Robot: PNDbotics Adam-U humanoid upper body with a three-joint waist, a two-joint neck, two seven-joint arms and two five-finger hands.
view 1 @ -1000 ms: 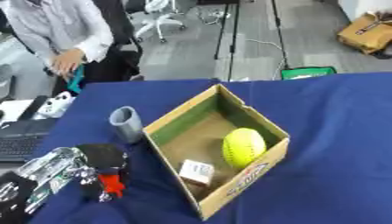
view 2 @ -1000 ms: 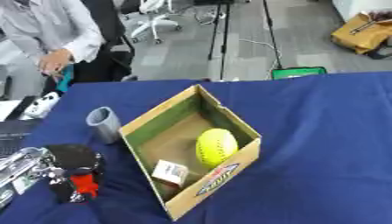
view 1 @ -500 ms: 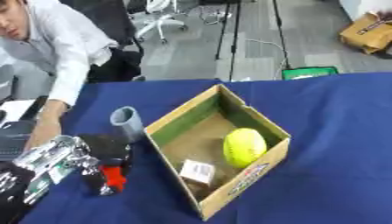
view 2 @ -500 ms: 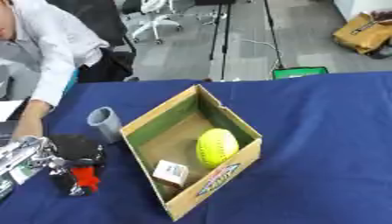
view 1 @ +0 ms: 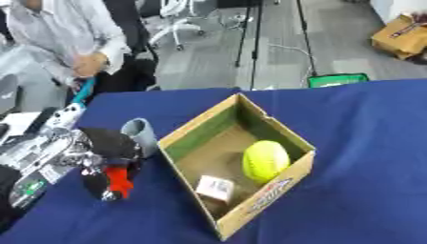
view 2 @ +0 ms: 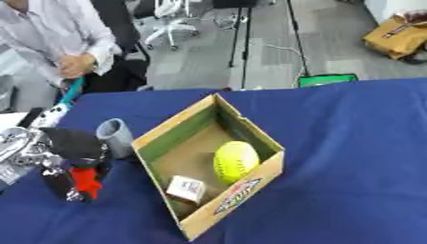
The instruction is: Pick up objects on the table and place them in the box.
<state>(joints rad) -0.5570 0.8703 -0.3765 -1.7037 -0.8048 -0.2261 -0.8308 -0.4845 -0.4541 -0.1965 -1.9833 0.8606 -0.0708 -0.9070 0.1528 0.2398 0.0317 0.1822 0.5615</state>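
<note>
My left hand (view 1: pixel 63 152) is reaching in from the left edge of the blue surface (view 1: pixel 367 143), its fingers partly curled. I am holding that hand above the cloth, with black and red showing at the fingers and the red part hanging down toward the surface; what the black and red there is, part of the hand or something else, cannot be made out. The hand is sitting just left of a grey cup (view 1: pixel 140 136), which is standing upright close beside the box's left wall; whether the two are touching I cannot tell.

The cardboard box (view 1: pixel 218 123) is lying open in the middle of the surface, turned so that one corner is pointing toward me. A yellow ball (view 1: pixel 265 160) is resting inside it against the right-hand wall, and a small white carton (view 1: pixel 215 188) is sitting on the box floor near the front corner, just apart from the ball. A printed label is showing on the box's outer front wall.

A white device (view 1: pixel 60 119) with a teal handle is lying at the far left edge of the surface, beyond my hand.

My right hand is appearing in neither view.
</note>
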